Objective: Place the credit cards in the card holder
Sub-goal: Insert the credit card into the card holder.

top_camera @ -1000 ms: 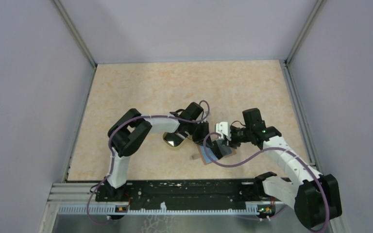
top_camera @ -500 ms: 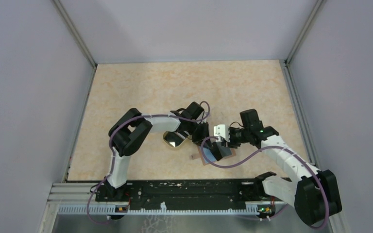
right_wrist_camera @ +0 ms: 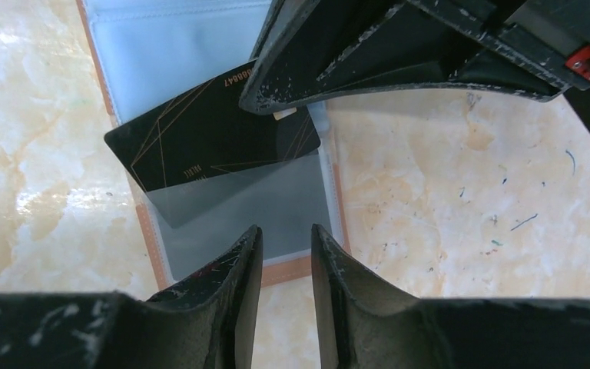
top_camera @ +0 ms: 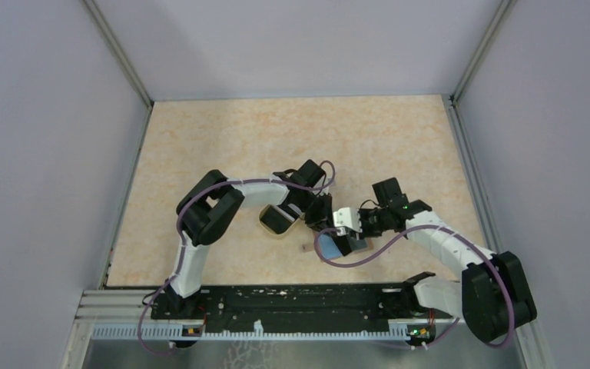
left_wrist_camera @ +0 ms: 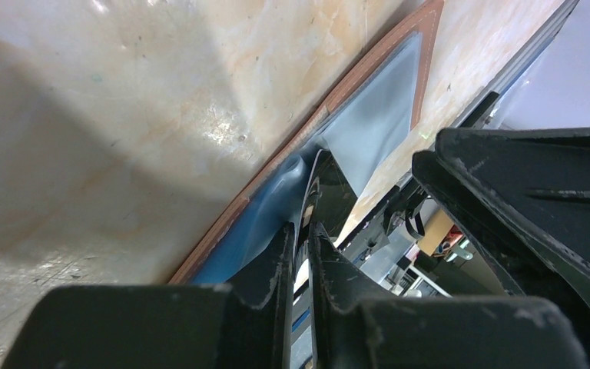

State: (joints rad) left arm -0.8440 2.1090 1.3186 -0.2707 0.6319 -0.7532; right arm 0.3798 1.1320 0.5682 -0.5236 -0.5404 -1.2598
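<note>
Right arm swung in toward the left one over the last sec, and the right gripper (right_wrist_camera: 283, 247) ended up over the pocket end of the card holder (right_wrist_camera: 170, 48), jaws narrower than before. R jaws stood a small gap apart w/ nothing between them, only the clear pocket (right_wrist_camera: 265, 206) showing through, so released, not holding. Left gripper (left_wrist_camera: 305, 247) was clenched on sth thin. From its own cam and the R wrist cam it looked like a corner of the black card (right_wrist_camera: 200, 146), tho I couldn't rule out the pocket leaf being pinched too. Holder lay open on the table (right_wrist_camera: 469, 231), blue inside up, near the dish (top_camera: 276, 221). Card sat skewed, lower part already under the clear pocket, upper part sticking out toward the L gripper. Step imo: mid-insertion of this card, approx halfway. Next move called for L to push the card further down the pocket while squaring it up, R to pin the holder's end so it didn't slide, then L to let go. Risk: skewed corner snagging on the pocket seam. What looked like more dark cards visible in the dish, but couldn't tell how many were left.
</note>
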